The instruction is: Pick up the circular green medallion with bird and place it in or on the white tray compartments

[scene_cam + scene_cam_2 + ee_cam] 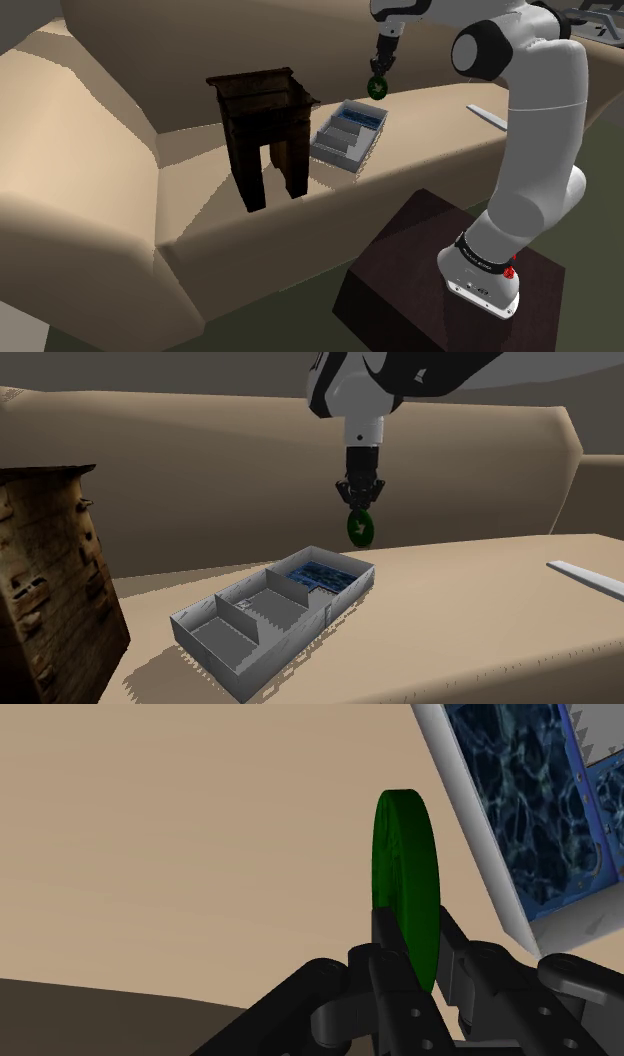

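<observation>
Above the tan surface, just off the far end of the tray, the gripper is clenching its jaws on the upper rim of the green medallion, which is hanging on edge, well clear of everything below. The wrist view is showing bare surface under the disc and the tray's wall beside it, so I judge the arm should be carrying it toward the second exterior view's left until it is hanging squarely over a compartment. Lowering it between the dividers before releasing is looking wise, since an edge-on disc could roll.
</observation>
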You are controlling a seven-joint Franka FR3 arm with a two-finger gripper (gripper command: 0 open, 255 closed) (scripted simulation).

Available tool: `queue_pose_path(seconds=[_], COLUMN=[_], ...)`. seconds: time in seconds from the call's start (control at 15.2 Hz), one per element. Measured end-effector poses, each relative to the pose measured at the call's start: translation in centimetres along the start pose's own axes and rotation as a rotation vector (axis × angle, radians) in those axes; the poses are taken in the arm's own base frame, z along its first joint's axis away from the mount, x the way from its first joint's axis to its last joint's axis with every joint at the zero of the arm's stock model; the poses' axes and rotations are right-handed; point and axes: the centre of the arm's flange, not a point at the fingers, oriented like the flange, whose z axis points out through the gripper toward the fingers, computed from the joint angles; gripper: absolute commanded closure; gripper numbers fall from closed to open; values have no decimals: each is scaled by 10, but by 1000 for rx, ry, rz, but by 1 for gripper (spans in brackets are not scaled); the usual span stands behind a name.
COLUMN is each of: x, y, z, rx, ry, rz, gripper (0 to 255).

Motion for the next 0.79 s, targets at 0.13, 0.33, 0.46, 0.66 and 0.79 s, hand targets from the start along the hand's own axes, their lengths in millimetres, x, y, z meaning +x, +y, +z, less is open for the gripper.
queue_pose_path(seconds=[0.13,0.33,0.46,0.66,0.79], x=[0,-1,-2,-3,-3], y=[1,0,-1,0,0], z=[-10,-25,-36,-52,-62], rx=[0,0,0,0,0], ry=[0,0,0,0,0], rz=[0,0,0,0,0], gripper=[255,255,255,255,255])
